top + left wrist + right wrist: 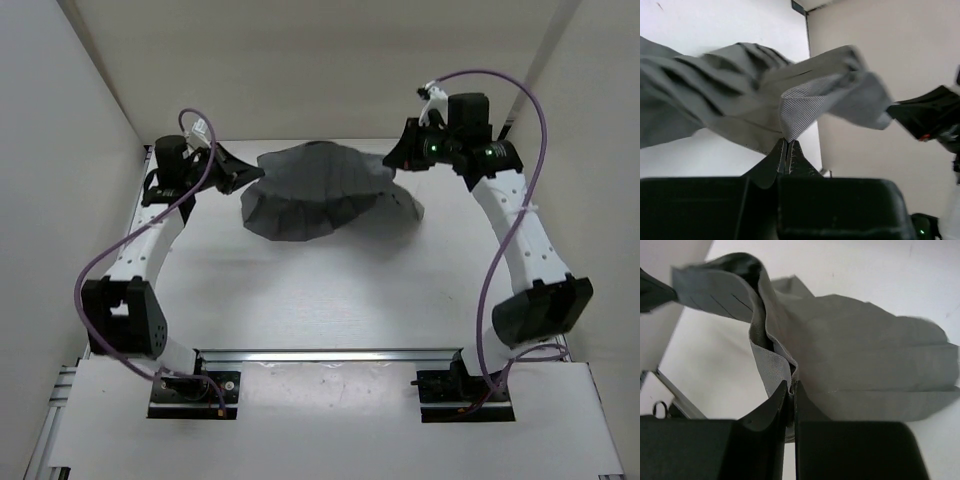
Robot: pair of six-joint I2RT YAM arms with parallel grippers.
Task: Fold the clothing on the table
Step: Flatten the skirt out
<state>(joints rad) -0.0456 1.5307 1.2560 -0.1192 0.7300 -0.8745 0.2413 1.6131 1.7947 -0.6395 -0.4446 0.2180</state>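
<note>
The clothing [318,192], a dark grey pleated skirt, hangs lifted over the far middle of the white table [330,300], its hem drooping onto the surface. My left gripper [250,173] is shut on the skirt's left waistband corner; in the left wrist view the ribbed band [801,107] is pinched at the gripper tips [787,142]. My right gripper [395,160] is shut on the right waistband end, and the right wrist view shows the folded band [771,369] caught between the tips [792,384] with the pleated panel [875,365] spread beyond.
Beige walls [320,60] close in the table at the back and on both sides. A metal rail [330,355] runs across the near side by the arm bases. Purple cables [530,110] loop off both arms.
</note>
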